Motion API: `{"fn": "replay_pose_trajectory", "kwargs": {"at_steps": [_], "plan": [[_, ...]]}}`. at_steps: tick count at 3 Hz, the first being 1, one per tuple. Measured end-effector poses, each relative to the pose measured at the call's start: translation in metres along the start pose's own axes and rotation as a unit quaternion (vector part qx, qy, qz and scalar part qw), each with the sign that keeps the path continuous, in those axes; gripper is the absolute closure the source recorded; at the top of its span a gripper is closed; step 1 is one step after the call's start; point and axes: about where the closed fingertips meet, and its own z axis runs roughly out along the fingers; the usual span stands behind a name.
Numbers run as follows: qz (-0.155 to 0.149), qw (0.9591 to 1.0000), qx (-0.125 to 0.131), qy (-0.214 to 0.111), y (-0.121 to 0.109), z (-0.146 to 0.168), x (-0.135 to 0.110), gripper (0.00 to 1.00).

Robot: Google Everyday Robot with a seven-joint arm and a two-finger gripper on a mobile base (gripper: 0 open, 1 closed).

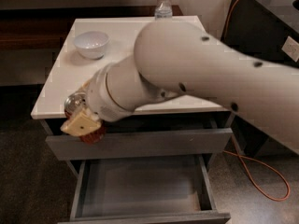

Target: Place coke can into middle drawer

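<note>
The coke can [95,134] is tilted, its silver top [74,103] pointing up-left and its red body showing below the tan finger pad [80,123]. My gripper [86,125] is shut on the can, holding it just past the table's front left edge, in front of the top drawer [154,143]. Below it the middle drawer [140,185] is pulled out, and its grey tray holds nothing. The big white arm [196,73] crosses the table from the right and hides much of the top.
A white bowl [92,43] sits at the back left of the white table [56,83]. A clear water bottle [163,6] stands at the back edge. An orange cable [261,171] loops on the floor at the right, beside a dark cabinet [271,36].
</note>
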Motion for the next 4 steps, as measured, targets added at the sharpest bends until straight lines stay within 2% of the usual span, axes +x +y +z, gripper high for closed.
{"fn": "replay_pose_trajectory", "kwargs": {"at_steps": [1,2,3,4], "plan": [[0.010,0.9998,0.008,-0.017,0.018,-0.013,0.023,1.00],[0.031,0.9994,0.001,-0.018,0.034,-0.021,0.073,1.00],[0.040,0.9991,-0.007,-0.011,0.040,-0.022,0.101,1.00],[0.028,0.9995,-0.015,0.004,0.042,-0.020,0.137,1.00]]}}
